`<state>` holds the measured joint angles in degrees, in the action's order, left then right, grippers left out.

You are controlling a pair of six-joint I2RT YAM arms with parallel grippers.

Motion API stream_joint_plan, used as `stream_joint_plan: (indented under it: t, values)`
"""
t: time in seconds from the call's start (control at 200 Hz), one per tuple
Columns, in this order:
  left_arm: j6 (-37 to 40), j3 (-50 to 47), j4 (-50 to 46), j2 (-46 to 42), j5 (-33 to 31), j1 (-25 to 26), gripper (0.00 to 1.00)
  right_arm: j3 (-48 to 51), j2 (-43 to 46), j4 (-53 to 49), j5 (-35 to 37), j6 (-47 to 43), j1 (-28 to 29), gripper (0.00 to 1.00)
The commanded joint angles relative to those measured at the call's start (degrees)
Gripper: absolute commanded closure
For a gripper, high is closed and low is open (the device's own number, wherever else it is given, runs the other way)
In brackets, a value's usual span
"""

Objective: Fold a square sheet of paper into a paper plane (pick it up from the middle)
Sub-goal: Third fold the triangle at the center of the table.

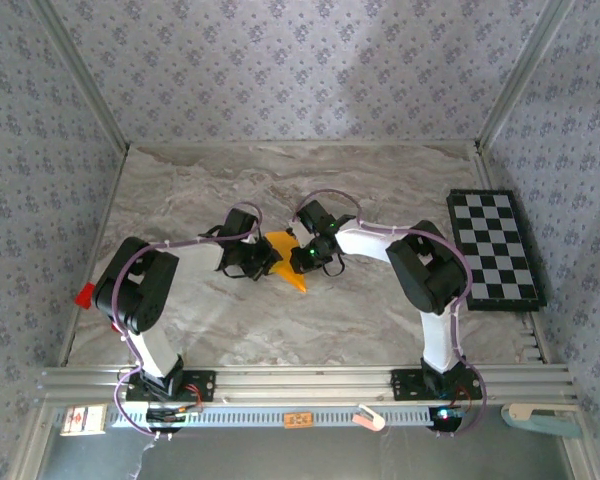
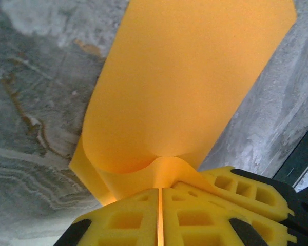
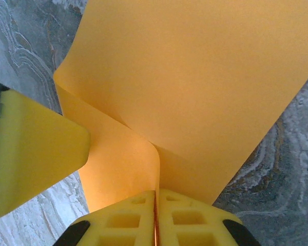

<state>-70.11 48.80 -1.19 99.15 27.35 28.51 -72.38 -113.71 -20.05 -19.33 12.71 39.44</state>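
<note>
walls (image 1: 280, 70): grey patterned wallpaper | table (image 1: 240, 330): grey veined marble

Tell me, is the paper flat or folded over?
Folded over, not flat: the paper curves back on itself where the left claw and right claw pinch it.

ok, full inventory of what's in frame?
square sheet of paper: 1, orange-yellow, table centre, bent between both grippers
checkerboard: 1, black-and-white, right side of table
red block: 1, red, left table edge
table: 1, grey marble pattern, under everything
left gripper: 1, yellow pads, jaws shut on the sheet
right gripper: 1, yellow pads, jaws shut on the sheet
</note>
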Motion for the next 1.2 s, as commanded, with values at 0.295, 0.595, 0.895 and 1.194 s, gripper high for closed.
stream_joint_plan:
  t: [0.295, 0.595, 0.895, 1.194]
  values:
    - [1.1, -1.2, -2.2, 0.5, -1.8, 0.3, 0.9, -0.3, -2.8, -3.4, 1.1, 1.0, 0.1, 0.9]
    - [1.2, -1.4, -2.7, 0.6, -2.4, 0.3, 0.9, -0.4, -3.0, -3.6, 1.0, 1.1, 0.1, 0.9]
    - [1.1, -1.8, -3.6, 1.0, -3.0, 0.3, 0.91, -0.8, -3.3, -3.9, 1.2, 1.2, 0.2, 0.89]
    - [1.0, -2.0, -4.4, 1.3, -3.3, 0.3, 0.91, -0.8, -3.3, -4.0, 1.2, 1.3, 0.2, 0.89]
